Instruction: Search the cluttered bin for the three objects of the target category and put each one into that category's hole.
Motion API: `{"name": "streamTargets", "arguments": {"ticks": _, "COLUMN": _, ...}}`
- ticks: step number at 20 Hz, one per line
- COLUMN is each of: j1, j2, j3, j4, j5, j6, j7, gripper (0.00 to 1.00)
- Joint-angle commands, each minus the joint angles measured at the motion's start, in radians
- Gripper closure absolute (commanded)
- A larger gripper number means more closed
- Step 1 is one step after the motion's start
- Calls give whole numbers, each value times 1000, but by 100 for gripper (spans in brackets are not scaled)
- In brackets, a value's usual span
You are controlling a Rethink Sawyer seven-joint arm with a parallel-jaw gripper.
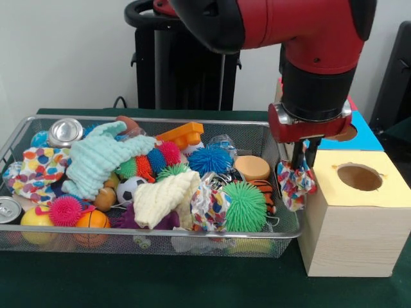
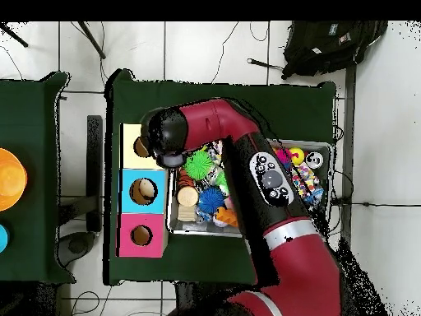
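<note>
From the front, your gripper is closed on a spotted, multicoloured cloth, which hangs from the fingers just above the bin's end wall, in the gap between the wire bin and the wooden box with the yellow top. The cloth is clear of the clutter but not yet over the yellow-topped box's hole, which lies a little further toward the bench's edge on that side. Still in the bin you can see a similar spotted cloth at the far end from the boxes, a mint knitted cloth, a cream cloth and another patterned scrap beside the green spiky ball, all mixed among balls and cans.

From overhead, the arm reaches across the bin, and its wrist covers the gripper and the cloth, so you cannot check the hold here. The wrist sits at the boundary between the bin and the yellow box, with the blue box and pink box in a row beside it.

My reading: one fabric piece is lifted and mid-transfer; nothing shows whether any piece is already dropped in, so at least this drop remains, and likely more searching.
</note>
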State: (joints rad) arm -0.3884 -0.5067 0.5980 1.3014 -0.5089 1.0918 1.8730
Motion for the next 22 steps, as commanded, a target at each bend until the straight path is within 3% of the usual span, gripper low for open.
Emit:
{"name": "streamTargets", "arguments": {"ticks": 1, "j1": 26, "j2": 40, "j3": -4, "j4": -119, "j5": 13, "j6": 152, "j7": -124, "gripper": 100}}
{"name": "streamTargets", "arguments": {"ticks": 8, "j1": 39, "j2": 34, "j3": -15, "j4": -136, "j5": 20, "j6": 200, "j7": -107, "gripper": 100}}
{"name": "streamTargets", "arguments": {"ticks": 16, "j1": 23, "j2": 39, "j3": -4, "j4": -162, "j5": 18, "j6": 244, "j7": -157, "gripper": 100}}
{"name": "streamTargets", "arguments": {"ticks": 22, "j1": 0, "j2": 25, "j3": -4, "j4": -135, "j5": 24, "j6": 246, "j7": -178, "gripper": 100}}
